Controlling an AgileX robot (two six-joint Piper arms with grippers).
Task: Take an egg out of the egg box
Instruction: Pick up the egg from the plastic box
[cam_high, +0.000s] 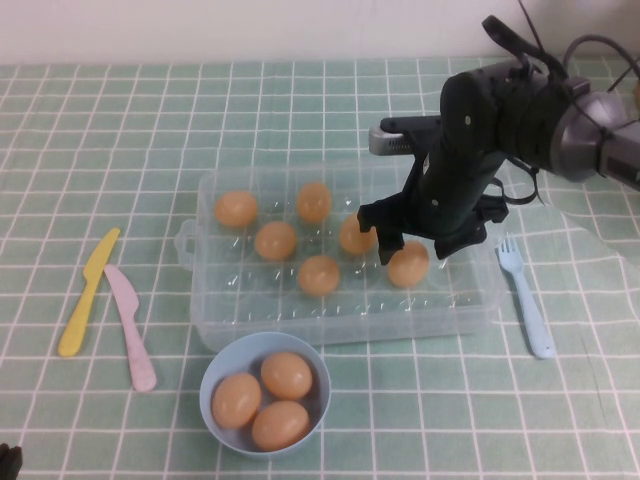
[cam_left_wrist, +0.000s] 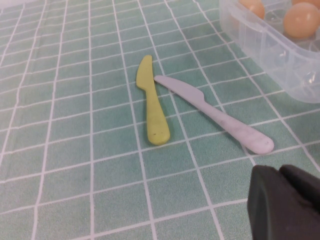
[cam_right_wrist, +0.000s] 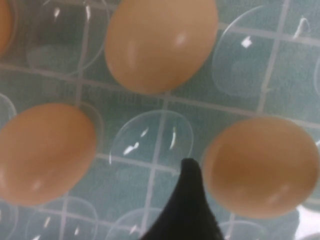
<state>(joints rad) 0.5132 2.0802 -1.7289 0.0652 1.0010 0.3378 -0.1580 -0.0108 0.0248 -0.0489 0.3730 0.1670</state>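
Nearest the robot, the left gripper (cam_left_wrist: 285, 202) hangs above the table's near left corner, closed, with a yellow knife (cam_high: 88, 291) and a pink knife (cam_high: 129, 324) just beyond it and a blue bowl (cam_high: 214, 369) holding three eggs to their right. Beyond the bowl lies the egg box (cam_high: 200, 255) with six eggs, a blue fork (cam_high: 527, 297) to its right. The right gripper (cam_high: 413, 247) hangs inside the box, fingers spread wide astride the egg (cam_high: 408, 264) at the right end.
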